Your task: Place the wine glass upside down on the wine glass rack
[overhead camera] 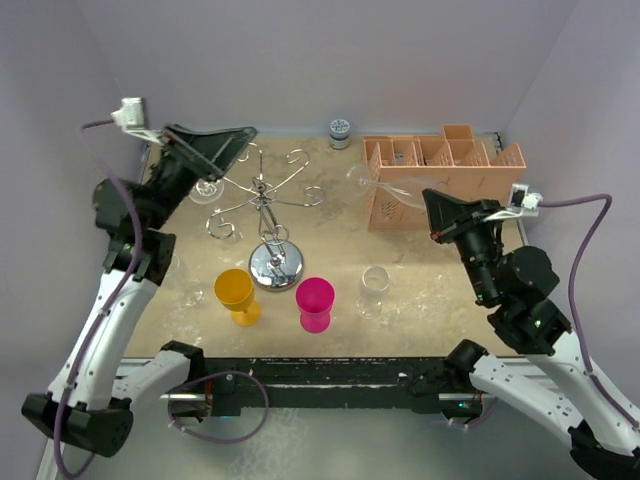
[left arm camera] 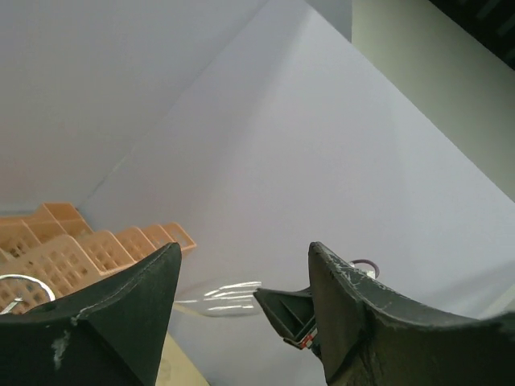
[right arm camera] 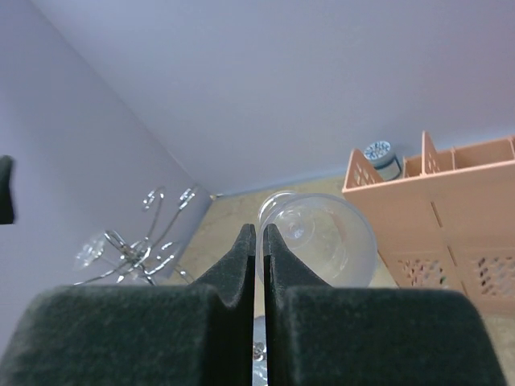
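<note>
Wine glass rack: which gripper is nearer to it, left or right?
Left. The left gripper is open at the back-left arms of the wine glass rack; the right gripper, shut on the wine glass, is well off to its right.

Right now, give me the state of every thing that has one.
left gripper: open, empty
right gripper: shut on the wine glass rim
wine glass: held, tipped sideways
wine glass rack: standing upright
yellow cup: upright
pink cup: upright
clear glass: upright
</note>
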Robot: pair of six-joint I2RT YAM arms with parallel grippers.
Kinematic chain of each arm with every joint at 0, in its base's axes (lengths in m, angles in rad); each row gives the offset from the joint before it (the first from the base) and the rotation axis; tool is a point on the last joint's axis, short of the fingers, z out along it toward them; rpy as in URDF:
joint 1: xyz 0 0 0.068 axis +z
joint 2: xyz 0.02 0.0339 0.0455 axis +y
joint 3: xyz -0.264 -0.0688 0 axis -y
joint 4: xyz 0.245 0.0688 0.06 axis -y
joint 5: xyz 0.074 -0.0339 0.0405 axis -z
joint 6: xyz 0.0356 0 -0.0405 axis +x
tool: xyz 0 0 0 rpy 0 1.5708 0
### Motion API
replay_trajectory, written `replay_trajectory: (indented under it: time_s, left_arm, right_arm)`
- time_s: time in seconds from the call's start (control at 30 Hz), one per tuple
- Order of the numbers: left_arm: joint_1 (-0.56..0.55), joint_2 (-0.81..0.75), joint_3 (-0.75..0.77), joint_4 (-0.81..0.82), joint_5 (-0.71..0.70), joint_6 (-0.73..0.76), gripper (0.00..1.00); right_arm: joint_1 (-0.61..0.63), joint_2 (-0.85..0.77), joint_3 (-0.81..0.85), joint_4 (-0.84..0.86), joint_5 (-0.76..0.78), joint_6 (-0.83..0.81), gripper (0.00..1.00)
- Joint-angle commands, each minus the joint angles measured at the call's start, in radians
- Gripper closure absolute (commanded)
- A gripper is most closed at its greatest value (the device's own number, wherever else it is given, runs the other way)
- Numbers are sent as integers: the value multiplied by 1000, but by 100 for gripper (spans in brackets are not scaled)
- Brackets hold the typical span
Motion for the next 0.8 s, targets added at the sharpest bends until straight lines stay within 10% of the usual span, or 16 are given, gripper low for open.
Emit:
replay_trajectory:
  time_s: [0.0,0.77]
  left_arm:
    - [-208,88,77,-24,-88,84,40]
    - [-688,303,160,-43,-651,197,53]
  right_arm:
    - [-3,-40,10,156,-30,-34,100]
    - [-3,-144,-180,698,-30,3,100]
